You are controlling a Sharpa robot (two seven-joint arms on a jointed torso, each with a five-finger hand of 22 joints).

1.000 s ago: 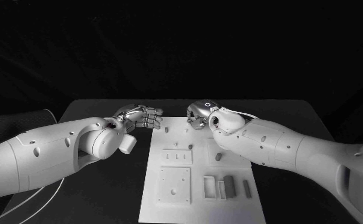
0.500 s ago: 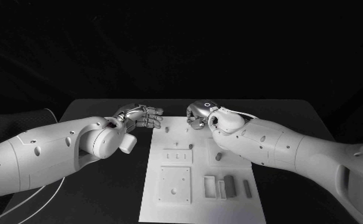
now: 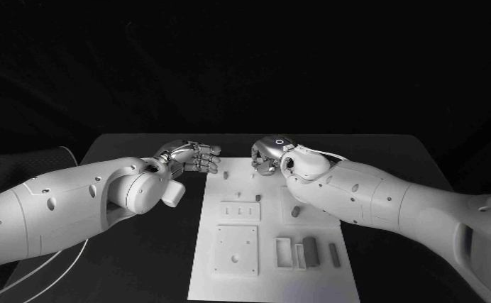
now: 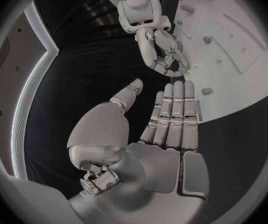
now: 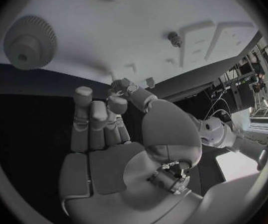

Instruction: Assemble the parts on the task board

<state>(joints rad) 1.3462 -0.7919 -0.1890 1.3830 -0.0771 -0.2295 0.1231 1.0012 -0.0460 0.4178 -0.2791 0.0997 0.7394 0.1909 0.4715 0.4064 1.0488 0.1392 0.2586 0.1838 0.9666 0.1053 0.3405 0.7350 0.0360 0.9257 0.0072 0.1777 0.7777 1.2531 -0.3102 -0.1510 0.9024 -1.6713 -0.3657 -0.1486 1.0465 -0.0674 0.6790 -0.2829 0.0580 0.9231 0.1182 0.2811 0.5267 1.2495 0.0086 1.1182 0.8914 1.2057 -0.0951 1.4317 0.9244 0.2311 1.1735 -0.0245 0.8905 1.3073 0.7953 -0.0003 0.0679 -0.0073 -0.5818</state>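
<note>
Spreading across the black tabletop (image 3: 133,148), the white task board (image 3: 268,274) lies between both arms, its small grey parts (image 3: 310,251) dotted over the far half and a gear (image 5: 29,43) lying flat near its far end. The left robot hand (image 3: 192,157) hovers beside the board's far corner, fingers straight and close together, holding nothing. The right robot hand (image 3: 270,155) is bunched over the far edge; whether it pinches anything cannot be told. Both hands sit close together, so they could collide, or a fingertip could nudge the board and scatter loose parts. No readable writing or brand shows anywhere.
</note>
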